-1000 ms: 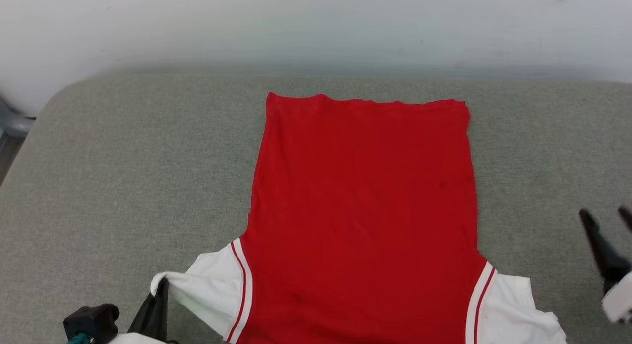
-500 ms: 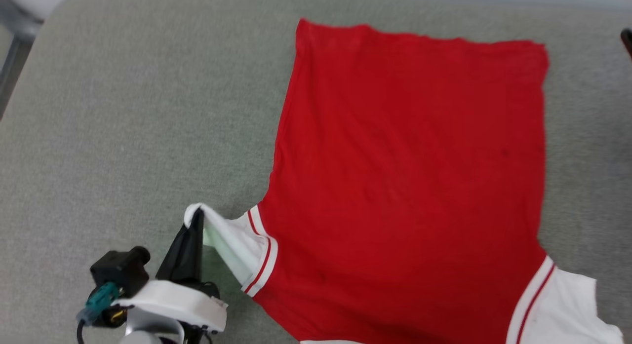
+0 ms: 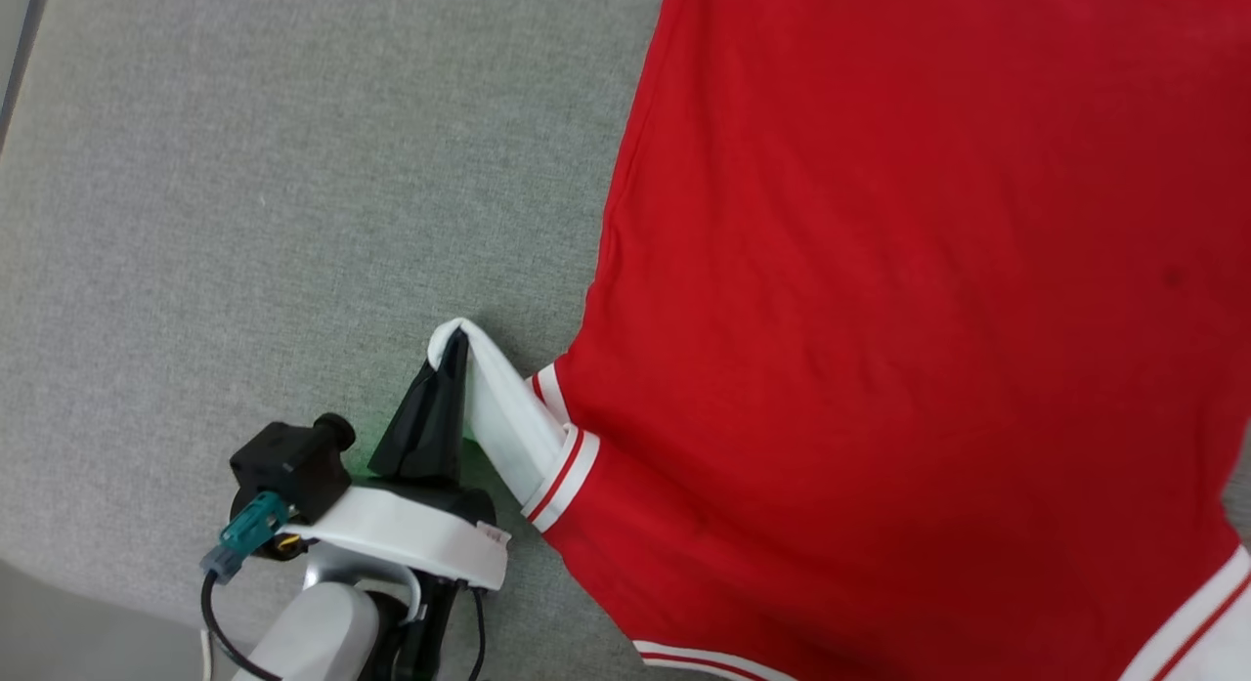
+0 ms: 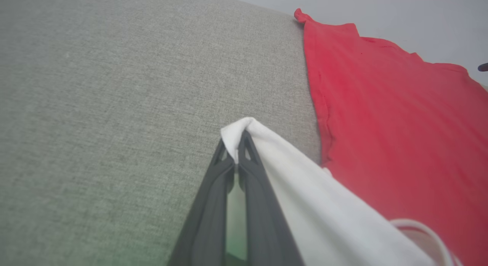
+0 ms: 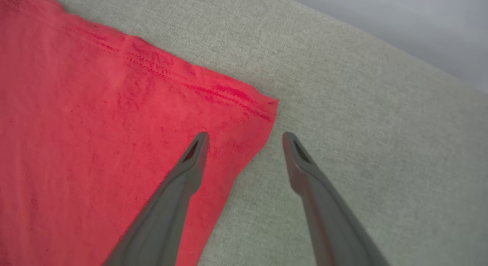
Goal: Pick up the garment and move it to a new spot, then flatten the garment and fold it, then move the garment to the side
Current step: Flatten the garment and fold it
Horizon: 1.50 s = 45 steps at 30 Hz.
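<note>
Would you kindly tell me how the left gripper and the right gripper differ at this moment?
The left gripper is shut; the right gripper is open. The left gripper pinches the garment's white sleeve; the right gripper holds nothing. The left gripper is at the sleeve end; the right gripper straddles the red hem corner, one finger over cloth, one over the grey cushion. Both have long dark fingers.

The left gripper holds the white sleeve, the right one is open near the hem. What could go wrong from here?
The left gripper pinches only the tip of the white sleeve, so a pull might slip it free. The open right gripper has one finger over the garment and one over the grey surface, so closing might miss the hem corner.
</note>
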{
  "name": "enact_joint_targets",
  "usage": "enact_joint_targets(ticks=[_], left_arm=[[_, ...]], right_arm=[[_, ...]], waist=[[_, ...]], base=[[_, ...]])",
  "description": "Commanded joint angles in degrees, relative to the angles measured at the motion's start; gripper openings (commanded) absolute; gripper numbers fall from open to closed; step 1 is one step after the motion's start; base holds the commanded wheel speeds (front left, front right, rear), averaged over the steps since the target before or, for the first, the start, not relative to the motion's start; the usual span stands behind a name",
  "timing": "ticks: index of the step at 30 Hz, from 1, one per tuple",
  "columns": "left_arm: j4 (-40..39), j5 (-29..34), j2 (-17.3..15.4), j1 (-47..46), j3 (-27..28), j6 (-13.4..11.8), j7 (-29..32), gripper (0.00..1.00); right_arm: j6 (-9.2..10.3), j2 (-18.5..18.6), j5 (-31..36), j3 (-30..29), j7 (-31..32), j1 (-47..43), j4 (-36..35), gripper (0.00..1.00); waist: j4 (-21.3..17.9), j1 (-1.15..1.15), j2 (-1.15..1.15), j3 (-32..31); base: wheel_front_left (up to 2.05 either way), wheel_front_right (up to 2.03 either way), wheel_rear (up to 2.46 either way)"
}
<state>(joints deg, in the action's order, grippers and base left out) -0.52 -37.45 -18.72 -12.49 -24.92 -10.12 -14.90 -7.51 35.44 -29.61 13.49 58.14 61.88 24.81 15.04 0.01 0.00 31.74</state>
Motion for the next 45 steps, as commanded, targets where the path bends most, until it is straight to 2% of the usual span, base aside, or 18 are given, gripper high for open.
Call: enact_joint_targets(ticks=[1,8,12,13,14,22,28,33,37,41,45], left_arm=[[0.1,0.4,0.6,-1.1,0.2,0.4,-0.4,0.00],[1.8,2.1,3.1,-2.0,1.5,2.6,-0.4,0.00],[3.0,2.8,4.2,-1.9,2.5,3.6,-0.3,0.00],[3.3,3.0,4.4,-1.9,2.6,3.9,-0.3,0.00],[3.6,3.1,4.5,-1.8,2.9,4.0,-0.3,0.00],[5.2,4.3,5.2,0.4,5.2,5.0,-0.3,0.00],[5.8,4.4,4.3,3.7,7.0,4.7,-0.3,0.00],[6.1,4.0,3.4,7.1,8.0,3.8,-0.2,0.00],[5.7,3.5,2.4,9.6,8.5,3.2,0.0,0.00],[5.2,3.1,1.5,11.7,9.1,2.5,0.5,0.00],[4.5,2.8,0.6,13.5,9.7,1.9,1.0,0.00]], right_arm=[[0.04,-0.2,0.3,-0.1,0.2,0.8,0.9,1.00],[0.04,-1.8,1.3,1.5,0.6,-1.9,7.1,1.00],[0.04,-1.0,1.2,2.3,-0.6,-4.6,9.1,1.00],[0.04,-0.7,1.2,2.6,-1.2,-4.7,9.0,0.37],[0.04,-0.6,0.8,2.9,-1.8,-4.6,8.8,0.00],[0.05,1.1,-2.3,4.9,-10.3,-2.4,5.8,0.00],[0.05,6.0,-6.7,9.9,-16.3,-7.1,0.1,0.00],[0.05,11.7,-11.5,10.8,-20.5,-15.7,-6.3,0.00],[0.05,15.1,-14.0,9.0,-23.7,-24.8,-10.3,0.00],[0.05,16.2,-15.4,4.8,-26.1,-34.8,-13.9,0.00],[0.05,15.3,-15.5,-0.1,-27.9,-45.3,-16.6,0.00]], waist=[[1.3,-0.01,0.00,1.8],[2.3,-0.01,0.00,3.6],[2.5,-0.01,0.00,3.5],[2.5,-0.01,0.00,3.3],[2.4,-0.01,0.00,3.1],[0.8,-0.01,0.00,-1.8],[-1.4,-0.01,0.00,-7.6],[-3.8,-0.01,0.00,-12.2],[-6.1,-0.01,0.00,-15.3],[-8.5,-0.01,0.00,-17.9],[-10.6,-0.01,0.00,-19.7]], base=[[0.00,0.00,0.00],[0.00,0.00,0.00],[0.00,0.00,0.00],[0.00,0.00,0.00],[0.00,0.00,0.00],[0.00,0.00,0.00],[0.00,0.00,0.00],[0.00,0.00,0.00],[0.00,0.00,0.00],[0.00,0.00,0.00],[0.00,0.00,0.00]])
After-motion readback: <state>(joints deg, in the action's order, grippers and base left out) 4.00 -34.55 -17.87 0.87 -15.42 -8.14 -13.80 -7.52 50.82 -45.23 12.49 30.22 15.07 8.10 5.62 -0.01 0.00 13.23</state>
